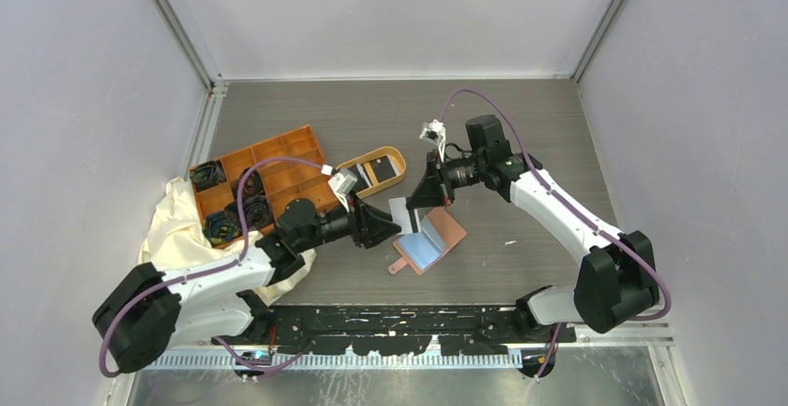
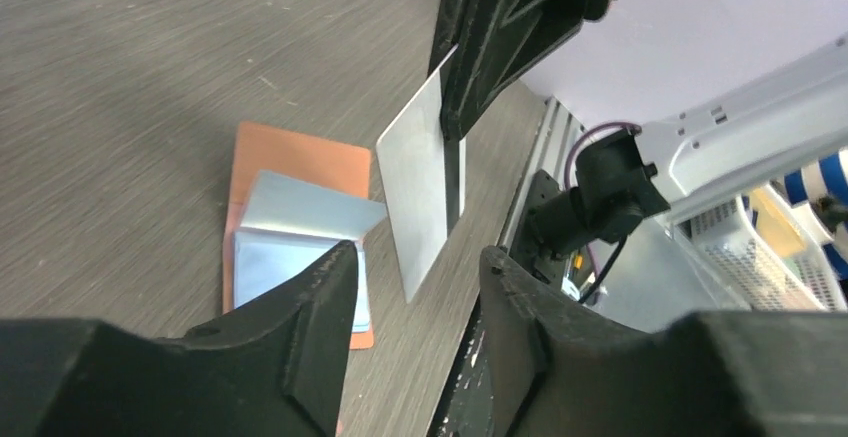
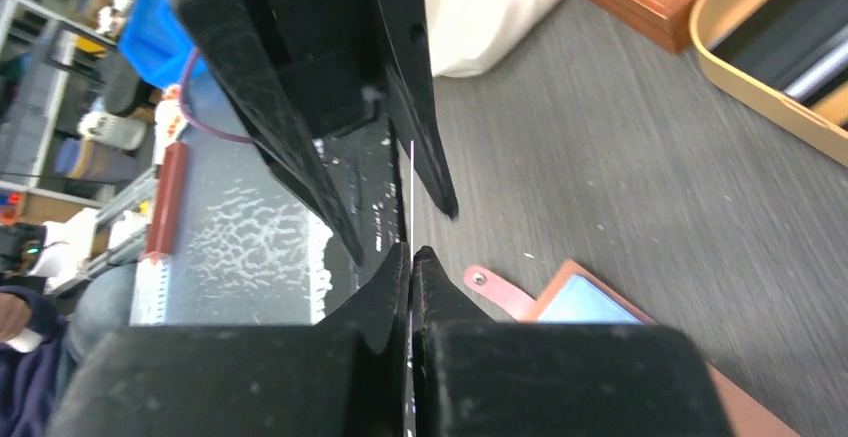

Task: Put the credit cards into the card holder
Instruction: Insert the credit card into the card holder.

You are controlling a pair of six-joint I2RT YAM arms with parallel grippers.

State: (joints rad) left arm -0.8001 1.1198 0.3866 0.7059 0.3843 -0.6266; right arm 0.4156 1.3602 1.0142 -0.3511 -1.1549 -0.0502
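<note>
A credit card, showing a pale face, hangs on edge above the table, and my right gripper is shut on its top edge. In the right wrist view the credit card is only a thin white line rising from the closed right gripper. My left gripper is open, its fingers either side of the card's lower corner without pinching it. The card holder lies open on the table below, bluish pockets up, snap tab toward the near edge. More dark credit cards lie in the oval tray.
The oval tan-rimmed tray sits just behind the grippers. An orange compartment tray with cable bundles stands at the left, and a cream cloth lies beside it. Both arms meet over the table's middle, above the wallet.
</note>
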